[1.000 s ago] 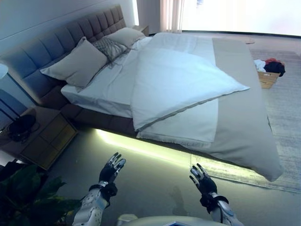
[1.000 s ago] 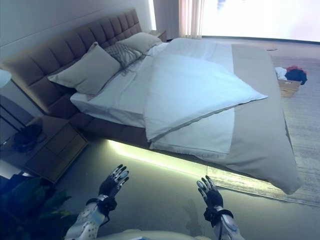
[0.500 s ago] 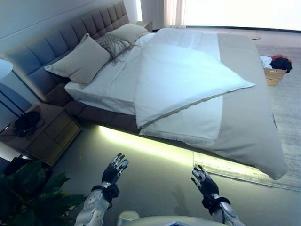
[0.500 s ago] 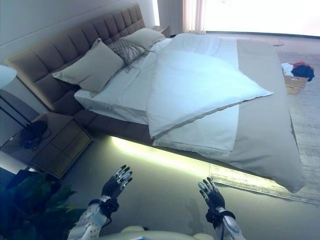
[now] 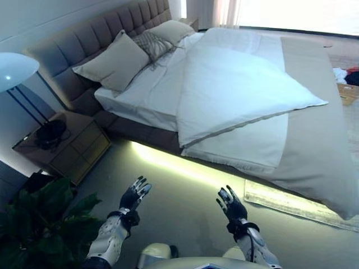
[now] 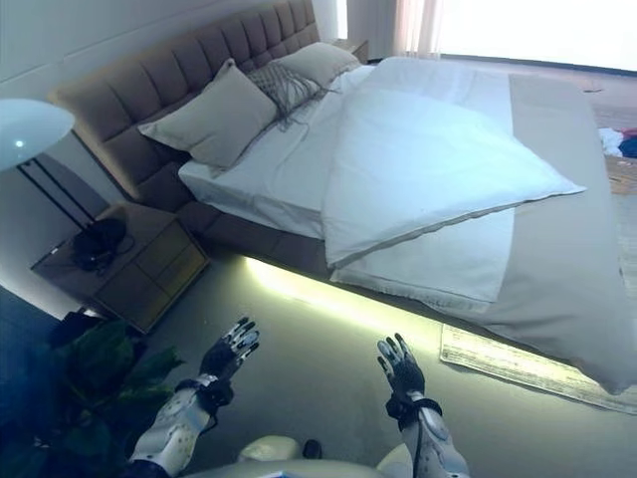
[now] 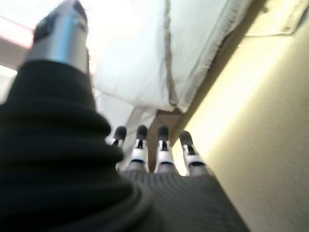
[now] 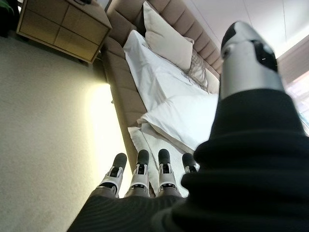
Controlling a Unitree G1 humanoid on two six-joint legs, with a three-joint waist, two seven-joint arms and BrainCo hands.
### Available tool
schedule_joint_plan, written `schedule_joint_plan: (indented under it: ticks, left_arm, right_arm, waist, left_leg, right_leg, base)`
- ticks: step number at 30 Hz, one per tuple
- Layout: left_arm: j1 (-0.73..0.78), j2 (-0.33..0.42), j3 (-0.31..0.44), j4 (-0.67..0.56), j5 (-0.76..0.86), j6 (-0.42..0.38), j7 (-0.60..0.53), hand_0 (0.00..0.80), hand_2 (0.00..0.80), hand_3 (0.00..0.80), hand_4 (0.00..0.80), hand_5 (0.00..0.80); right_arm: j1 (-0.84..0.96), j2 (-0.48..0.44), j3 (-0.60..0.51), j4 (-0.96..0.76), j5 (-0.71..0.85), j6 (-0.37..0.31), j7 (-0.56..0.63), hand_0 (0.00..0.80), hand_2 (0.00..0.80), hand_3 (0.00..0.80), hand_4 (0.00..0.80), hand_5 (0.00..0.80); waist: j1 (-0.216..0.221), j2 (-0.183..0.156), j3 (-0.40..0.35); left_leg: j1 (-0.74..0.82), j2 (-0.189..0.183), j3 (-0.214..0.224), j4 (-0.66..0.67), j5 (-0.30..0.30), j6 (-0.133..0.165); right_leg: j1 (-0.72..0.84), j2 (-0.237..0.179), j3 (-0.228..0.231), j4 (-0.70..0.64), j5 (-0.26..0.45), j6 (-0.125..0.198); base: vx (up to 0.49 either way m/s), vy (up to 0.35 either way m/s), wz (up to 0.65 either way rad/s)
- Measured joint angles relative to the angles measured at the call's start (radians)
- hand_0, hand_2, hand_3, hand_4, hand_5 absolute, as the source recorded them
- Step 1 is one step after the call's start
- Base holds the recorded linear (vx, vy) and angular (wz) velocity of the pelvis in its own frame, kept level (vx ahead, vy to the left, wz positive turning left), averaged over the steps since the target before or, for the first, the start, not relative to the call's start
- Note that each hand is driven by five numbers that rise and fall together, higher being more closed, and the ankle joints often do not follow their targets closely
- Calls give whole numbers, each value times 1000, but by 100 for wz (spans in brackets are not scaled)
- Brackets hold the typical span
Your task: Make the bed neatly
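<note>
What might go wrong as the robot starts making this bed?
1. The duvet lies folded back and skewed. Both robot hands, left and right, are open and still short of the bed, so a pull on one corner alone would likely twist it further.
2. The rug edge lies on the floor by the bed's side; stepping closer, the robot might trip on it.
3. The lamp and nightstand stand close on the left; a wide swing could knock them.

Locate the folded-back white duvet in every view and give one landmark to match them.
Left eye: white duvet, centre-right on the bed.
Right eye: centre-right.
Left wrist: pale mass past the fingers.
Right wrist: mid-frame, beyond the fingertips.
Shared landmark: glowing light strip under the bed.
</note>
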Motion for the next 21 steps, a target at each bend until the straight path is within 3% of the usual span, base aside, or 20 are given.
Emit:
schedule_joint_plan:
  ticks: [2,5,6,7,8,9,10,11,14,16,18,20,21]
  left_arm:
    - [-11,-5,-1,1,-3,0,0,0,0,0,0,0]
    - [-10,-28,-3,19,-3,0,-27,0,0,0,0,0]
    - [-10,-31,-7,22,-3,0,-40,0,0,0,0,0]
    - [-11,-42,-8,21,-2,0,-50,0,0,0,0,0]
    - [6,-50,-10,21,-2,1,-64,0,0,0,0,0]
    - [17,-53,-10,18,-2,-1,-77,0,0,0,0,0]
    - [19,-53,2,17,-2,-2,-80,0,0,0,0,0]
    - [29,-51,6,17,-2,-3,-79,0,0,0,0,0]
    - [42,-31,10,20,4,-1,-76,0,0,0,0,0]
    - [42,-35,7,46,4,0,-76,0,0,0,0,0]
    - [43,-32,0,44,3,-1,-101,0,0,0,0,0]
    - [43,-34,-1,44,2,-4,-111,0,0,0,0,0]
    - [40,-34,-3,42,1,-6,-112,0,0,0,0,0]
  right_arm:
    - [-22,-3,-5,30,4,-1,10,0,0,0,0,0]
    - [-34,-10,-39,85,15,-1,19,0,0,0,0,0]
    - [-34,-12,-52,96,17,-1,20,0,0,0,0,0]
    - [-31,-25,-65,101,17,-2,28,0,0,0,0,0]
    - [-20,-46,-73,93,17,-4,36,0,0,0,0,0]
    - [11,-74,-79,83,17,-10,51,0,0,0,0,0]
    - [22,-77,-81,97,17,-11,60,0,0,0,0,0]
    - [33,-74,-78,108,17,-11,73,0,0,0,0,0]
    - [21,-41,-71,115,17,-10,107,0,0,0,0,0]
    - [9,-39,-73,118,17,-6,106,0,0,0,0,0]
    - [9,-51,-72,117,17,-6,120,0,0,0,0,0]
    - [5,-67,-71,124,16,-5,123,0,0,0,0,0]
    - [3,-71,-72,124,16,-3,116,0,0,0,0,0]
  waist:
    - [-26,-18,0]
    - [-50,-23,-7]
    - [-53,-26,-11]
    - [-53,-35,0]
    - [-54,-30,-3]
    - [-65,-9,-15]
    - [-59,-19,-14]
    - [-53,-35,-16]
    - [-52,-46,-19]
    - [-58,-37,-18]
    - [-57,-40,-19]
    - [-49,-40,-28]
    - [-51,-40,-32]
  left_leg:
    - [-13,-1,-1,-2,-1,-1]
    - [-4,28,-18,-45,-8,-12]
    - [4,21,-24,-45,-17,-1]
    - [-10,-12,-5,72,-34,14]
    - [3,-26,21,107,-82,52]
    - [49,-13,15,64,-138,50]
    - [86,-18,10,38,-134,2]
    - [98,-17,9,34,-143,-5]
    - [99,34,-19,57,-172,-36]
    - [112,76,-33,87,-180,-49]
    - [57,87,-40,236,-152,-60]
    - [9,93,-41,325,-88,-61]
    - [-17,98,-44,363,-48,-80]
  right_leg:
    - [-27,17,-10,-165,42,35]
    - [-15,45,-45,-285,148,58]
    - [-14,52,-59,-300,154,45]
    - [-18,38,-54,-284,152,45]
    - [-12,36,-58,-258,146,37]
    - [-15,47,-68,-190,118,-6]
    - [-33,31,-61,-112,73,-27]
    - [-54,24,-58,-62,46,-31]
    - [-103,73,-53,-41,42,-36]
    - [-57,121,-64,-68,18,-85]
    - [-18,144,-70,-78,-13,-128]
    - [4,156,-76,-103,-31,-134]
    - [18,161,-88,-124,-34,-138]
  base:
    - [346,-131,-12]
    - [332,-122,6]
    - [407,-170,6]
    - [473,-200,-1]
    - [456,-203,15]
    - [504,-269,27]
    - [495,-309,24]
    - [486,-354,-6]
    - [461,-333,-7]
    - [360,-301,11]
    - [303,-290,0]
    - [250,-251,-4]
    - [188,-226,13]
